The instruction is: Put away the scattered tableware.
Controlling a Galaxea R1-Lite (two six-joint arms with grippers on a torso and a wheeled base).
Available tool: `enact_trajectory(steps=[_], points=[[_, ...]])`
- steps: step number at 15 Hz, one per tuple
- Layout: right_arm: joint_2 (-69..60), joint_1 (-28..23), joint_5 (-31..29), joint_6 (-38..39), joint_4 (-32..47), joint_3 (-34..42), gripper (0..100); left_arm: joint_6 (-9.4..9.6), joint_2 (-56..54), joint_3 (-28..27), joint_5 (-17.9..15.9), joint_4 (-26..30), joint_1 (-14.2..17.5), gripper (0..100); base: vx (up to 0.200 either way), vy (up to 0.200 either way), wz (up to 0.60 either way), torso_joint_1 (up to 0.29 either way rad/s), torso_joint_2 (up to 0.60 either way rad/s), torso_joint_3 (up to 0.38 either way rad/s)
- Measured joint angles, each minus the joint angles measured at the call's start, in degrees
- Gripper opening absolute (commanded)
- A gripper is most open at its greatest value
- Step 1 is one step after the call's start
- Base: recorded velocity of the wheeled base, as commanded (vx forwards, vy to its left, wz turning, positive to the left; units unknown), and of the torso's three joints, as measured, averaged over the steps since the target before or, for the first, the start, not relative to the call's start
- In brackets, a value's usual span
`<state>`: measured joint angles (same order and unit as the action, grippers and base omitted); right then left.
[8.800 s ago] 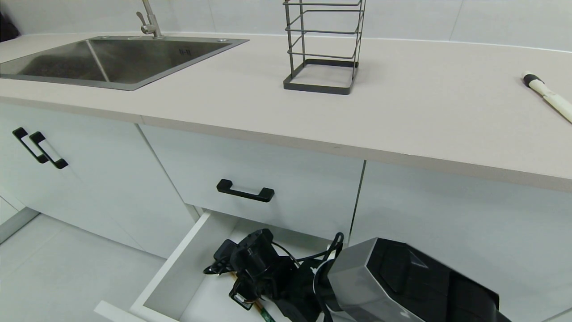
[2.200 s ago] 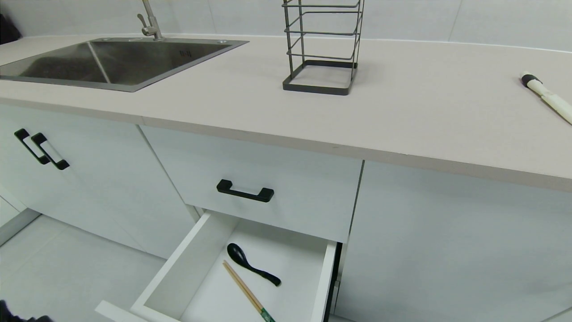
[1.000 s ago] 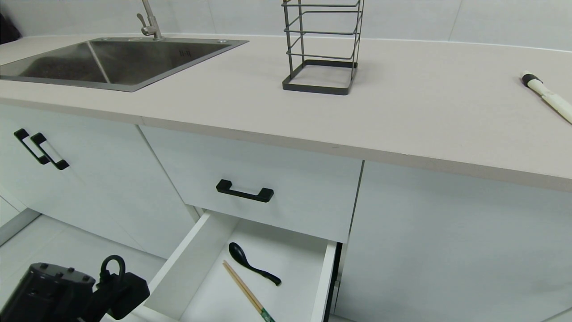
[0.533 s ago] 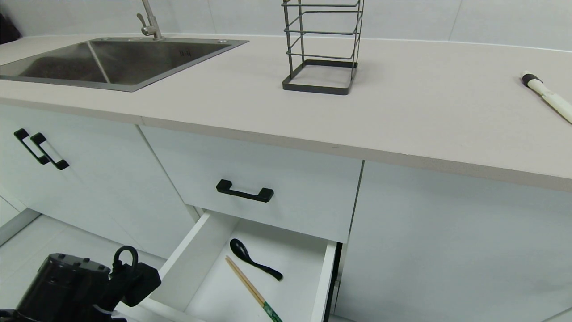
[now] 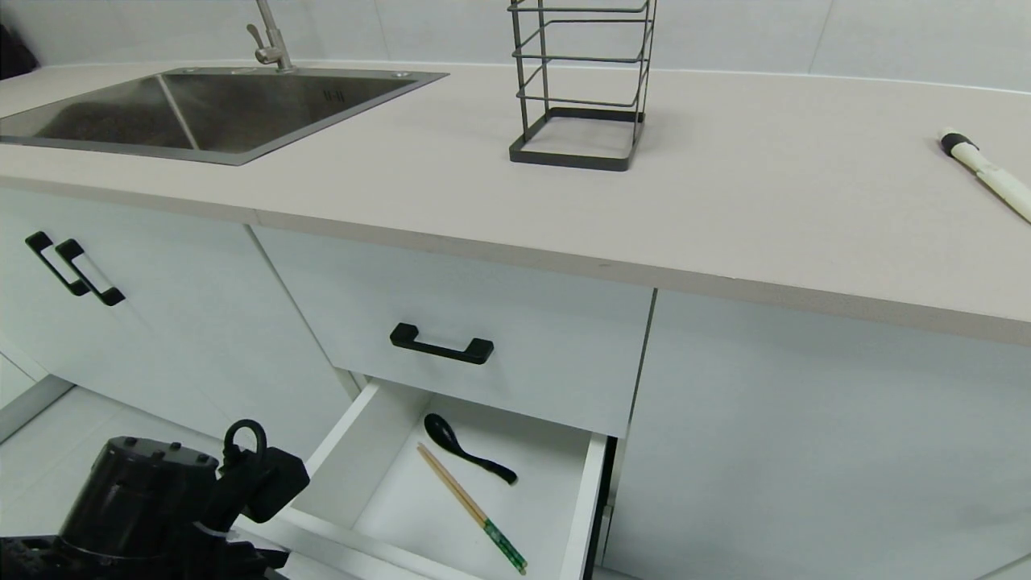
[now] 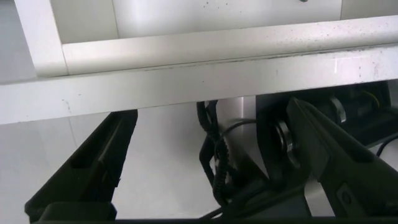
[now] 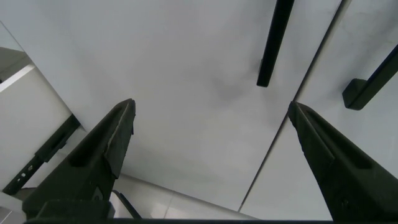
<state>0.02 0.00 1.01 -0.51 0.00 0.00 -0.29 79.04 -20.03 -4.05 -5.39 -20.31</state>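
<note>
The lower drawer (image 5: 345, 459) stands partly pulled out under the counter. A black spoon (image 5: 467, 451) and a pair of wooden chopsticks (image 5: 471, 507) with green ends lie side by side on its white floor. My left arm (image 5: 153, 499) is low at the drawer's front left corner. In the left wrist view the left gripper (image 6: 211, 112) is open, its fingers (image 6: 93, 162) spread just below the drawer's front panel (image 6: 205, 71), with nothing between them. My right gripper (image 7: 211, 107) is open and empty, facing a white cabinet door (image 7: 186, 74) with black handles.
A steel sink (image 5: 201, 105) is set in the counter at the far left. A black wire rack (image 5: 580, 89) stands at the back middle, a white-handled tool (image 5: 987, 173) at the far right. The shut upper drawer has a black handle (image 5: 441, 345).
The right arm left the drawer, leaving the chopsticks beside the spoon. My left arm came in from the lower left, and the drawer slid inward with both items.
</note>
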Motion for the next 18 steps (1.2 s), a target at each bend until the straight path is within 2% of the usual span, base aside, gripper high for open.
enact_trajectory(steps=[8,18], points=[[0.0,0.0,0.0,0.0,0.0,0.0,100,0.16,4.5,0.3,-0.2,-10.0,-1.5,100,0.000,0.000,0.00,0.000,0.00,0.000],[0.0,0.0,0.0,0.0,0.0,0.0,100,0.22,10.9,0.4,-0.4,-23.6,-1.8,100,0.000,0.000,0.00,0.000,0.00,0.000]])
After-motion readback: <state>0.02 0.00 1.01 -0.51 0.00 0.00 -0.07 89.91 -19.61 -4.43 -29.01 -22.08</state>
